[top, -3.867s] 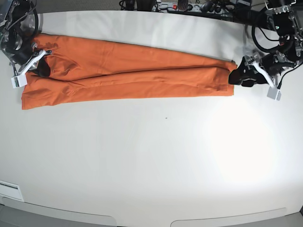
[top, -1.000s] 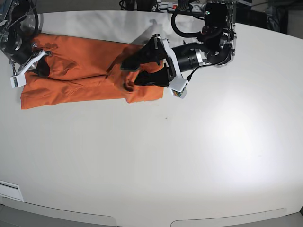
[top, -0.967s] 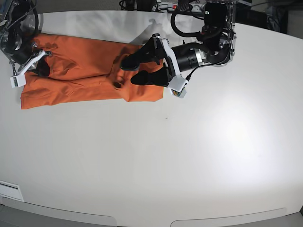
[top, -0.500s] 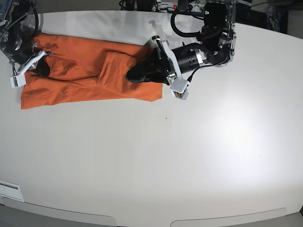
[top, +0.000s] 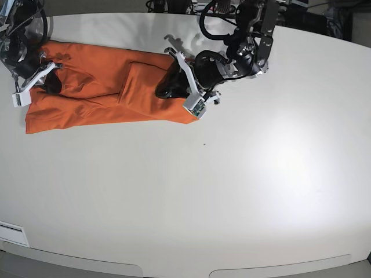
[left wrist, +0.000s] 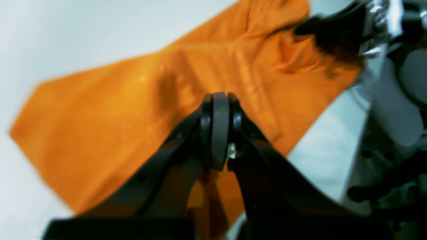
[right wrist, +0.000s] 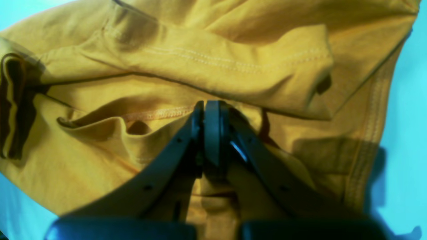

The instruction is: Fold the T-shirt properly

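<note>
The orange T-shirt (top: 87, 92) lies as a long band at the table's far left, its right end folded back over the middle. My left gripper (top: 163, 91) hovers over that folded end with its jaws shut and nothing between them. In the left wrist view the left gripper (left wrist: 218, 110) is above the blurred T-shirt (left wrist: 116, 110). My right gripper (top: 51, 84) sits at the shirt's left end. In the right wrist view the right gripper (right wrist: 211, 113) is shut with the bunched T-shirt (right wrist: 233, 60) pinched at the tips.
The white table (top: 232, 191) stretches wide to the front and right of the shirt. Cables and a power strip (top: 214, 7) lie along the far edge. A white label (top: 11, 233) sits at the front left corner.
My left gripper carried the shirt's right end leftward over the middle, let it go and shut again. Its wrist has since turned and shifted slightly left. The right gripper has stayed in place.
</note>
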